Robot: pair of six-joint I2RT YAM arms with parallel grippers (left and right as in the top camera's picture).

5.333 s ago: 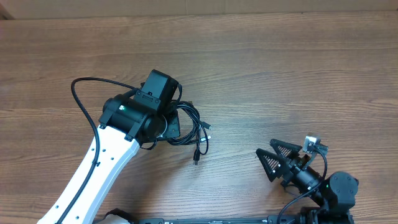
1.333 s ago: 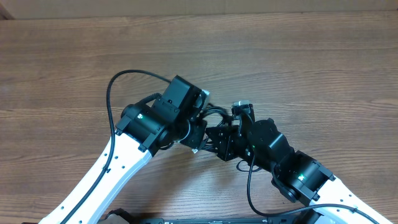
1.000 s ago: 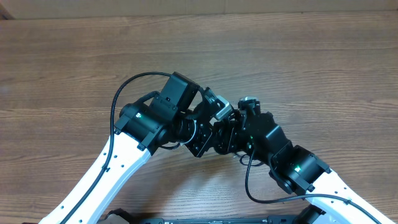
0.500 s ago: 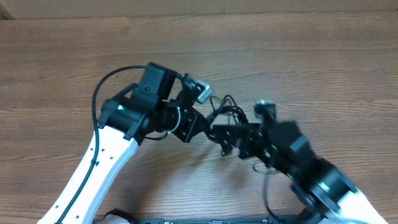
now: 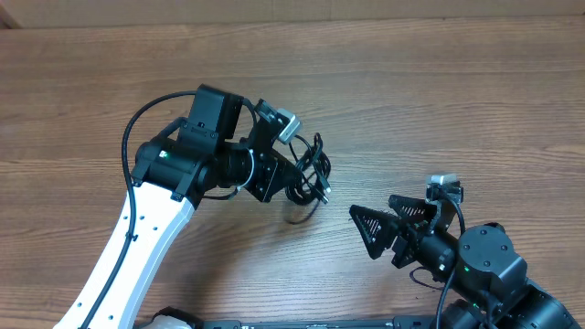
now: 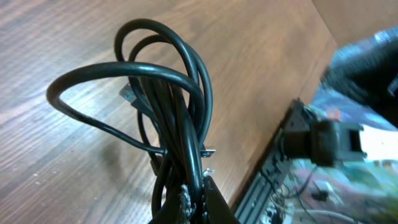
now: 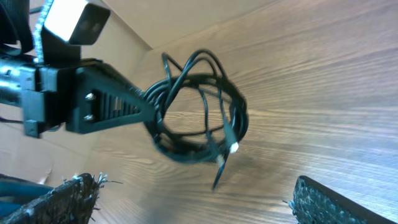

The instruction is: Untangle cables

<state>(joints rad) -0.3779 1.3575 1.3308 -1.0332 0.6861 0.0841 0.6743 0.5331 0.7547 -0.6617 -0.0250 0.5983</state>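
Observation:
The cables (image 5: 311, 169) are a bundle of thin black loops with small silvery plug tips, held up above the wooden table. My left gripper (image 5: 291, 175) is shut on the bundle; in the left wrist view the cords (image 6: 168, 106) run down between its fingers (image 6: 196, 202). My right gripper (image 5: 373, 208) is open and empty, to the lower right of the bundle and apart from it. In the right wrist view the bundle (image 7: 199, 118) hangs ahead of my open right gripper (image 7: 199, 205), with the left gripper's finger (image 7: 106, 102) on its left side.
The wooden table (image 5: 439, 100) stretches out around both arms. The left arm's thick black wire (image 5: 137, 123) arcs up behind its wrist. A cardboard wall (image 7: 155, 18) shows beyond the table in the right wrist view.
My right gripper has drawn back from the bundle to the lower right and stands open. My left gripper has shifted a little left, still holding the cables.

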